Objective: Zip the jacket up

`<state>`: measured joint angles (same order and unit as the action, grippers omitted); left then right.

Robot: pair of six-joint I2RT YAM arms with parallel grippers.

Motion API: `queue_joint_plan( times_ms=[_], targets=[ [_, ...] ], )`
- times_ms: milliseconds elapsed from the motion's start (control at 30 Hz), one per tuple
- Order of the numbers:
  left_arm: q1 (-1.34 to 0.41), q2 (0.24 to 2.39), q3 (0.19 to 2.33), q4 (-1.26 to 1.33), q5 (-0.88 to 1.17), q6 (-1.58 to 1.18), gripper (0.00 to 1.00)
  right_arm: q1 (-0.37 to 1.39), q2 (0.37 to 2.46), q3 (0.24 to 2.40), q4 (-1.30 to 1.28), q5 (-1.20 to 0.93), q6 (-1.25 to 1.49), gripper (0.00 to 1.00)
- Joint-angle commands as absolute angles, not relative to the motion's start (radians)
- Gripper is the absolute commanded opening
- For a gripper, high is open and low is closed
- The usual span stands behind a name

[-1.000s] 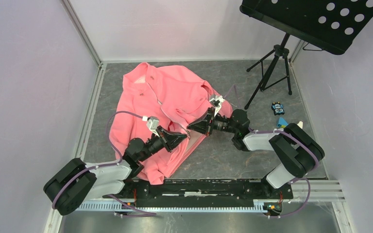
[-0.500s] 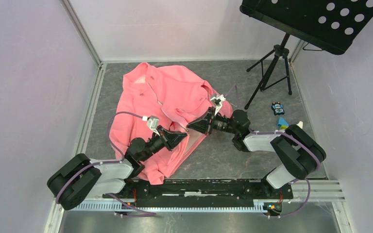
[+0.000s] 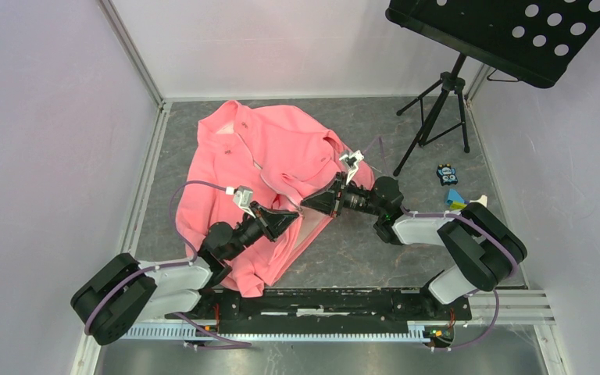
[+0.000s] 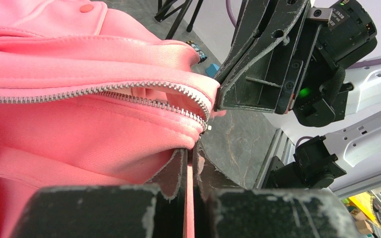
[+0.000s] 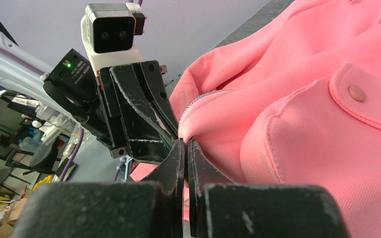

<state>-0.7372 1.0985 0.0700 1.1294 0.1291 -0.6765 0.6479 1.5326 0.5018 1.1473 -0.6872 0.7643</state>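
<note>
Coral-pink fleece jacket point(image 3: 250, 156) spread on the grey worktop point(image 3: 359, 250). Top view: collar toward 11 o'clock, lower part toward 7 o'clock, front not yet closed.

Left claw point(image 3: 294, 221) enters from 7 o'clock, right claw point(image 3: 311, 205) from 4 o'clock. Their tips meet near picture centre over the lower front edge, almost touching.

- **Left wrist view:** left claw pinched nearly flat, w/ a thin fold of pink cloth betw. its jaws, just below the zipper point(image 4: 129, 91).
- **Right wrist view:** right claw likewise closed to a sliver on the opposite front edge.
- **Zipper:** two tooth rows run in from 9 o'clock in the left wrist view, unmeshed, one arching above the other. They converge near centre, where a small metal end piece point(image 4: 206, 128) shows. Slider position: cannot tell.

Failure modes (judged):

- **(a) Claw-to-claw contact:** there is approx. no clearance, so any inward correction may knock one grip loose.
- **(b) Slip:** the fleece is soft and thick and each hold is on a thin edge, so pulling the hem taut may drag cloth out.
- **(c) Misalignment:** w/ the rows at diff. levels the end piece may miss its mate, and the zip starts crooked or not at all.
- **(d) Snagging:** loose pile beside the teeth may be drawn in w/ the slider.
</note>
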Motion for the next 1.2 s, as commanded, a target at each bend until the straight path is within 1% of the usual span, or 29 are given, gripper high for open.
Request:
queue_joint_plan(
  times_ms=[0, 267, 433, 633, 767, 867, 933, 1033, 1067, 1133, 1167],
  targets=[
    [-0.739, 1.083, 0.089, 1.180, 0.093, -0.669, 0.02, 0.672, 1.533, 0.497, 1.195, -0.723, 0.818, 0.00],
    [-0.739, 1.074, 0.089, 1.190, 0.098, -0.666, 0.02, 0.672, 1.546, 0.506, 1.150, -0.720, 0.875, 0.00],
    [-0.739, 1.054, 0.087, 1.171, 0.107, -0.658, 0.02, 0.672, 1.546, 0.524, 1.075, -0.711, 0.881, 0.00],
    [-0.739, 1.061, 0.080, 1.186, 0.141, -0.664, 0.02, 0.672, 1.554, 0.552, 1.058, -0.700, 0.887, 0.00],
    [-0.739, 1.075, 0.073, 1.209, 0.170, -0.676, 0.02, 0.661, 1.562, 0.558, 1.091, -0.704, 0.906, 0.00],
    [-0.739, 1.072, 0.057, 1.210, 0.160, -0.685, 0.02, 0.635, 1.553, 0.549, 1.094, -0.716, 0.875, 0.00],
    [-0.739, 1.051, 0.061, 1.151, 0.134, -0.688, 0.02, 0.603, 1.528, 0.544, 0.974, -0.706, 0.776, 0.00],
    [-0.739, 0.999, 0.109, 0.889, 0.076, -0.683, 0.02, 0.587, 1.500, 0.596, 0.547, -0.577, 0.474, 0.00],
    [-0.739, 0.985, 0.131, 0.779, 0.046, -0.689, 0.02, 0.589, 1.505, 0.611, 0.450, -0.535, 0.410, 0.00],
    [-0.739, 0.961, 0.169, 0.588, -0.037, -0.715, 0.02, 0.592, 1.515, 0.596, 0.365, -0.486, 0.337, 0.05],
    [-0.739, 0.953, 0.191, 0.497, -0.063, -0.732, 0.02, 0.600, 1.517, 0.592, 0.313, -0.448, 0.303, 0.11]
  ],
)
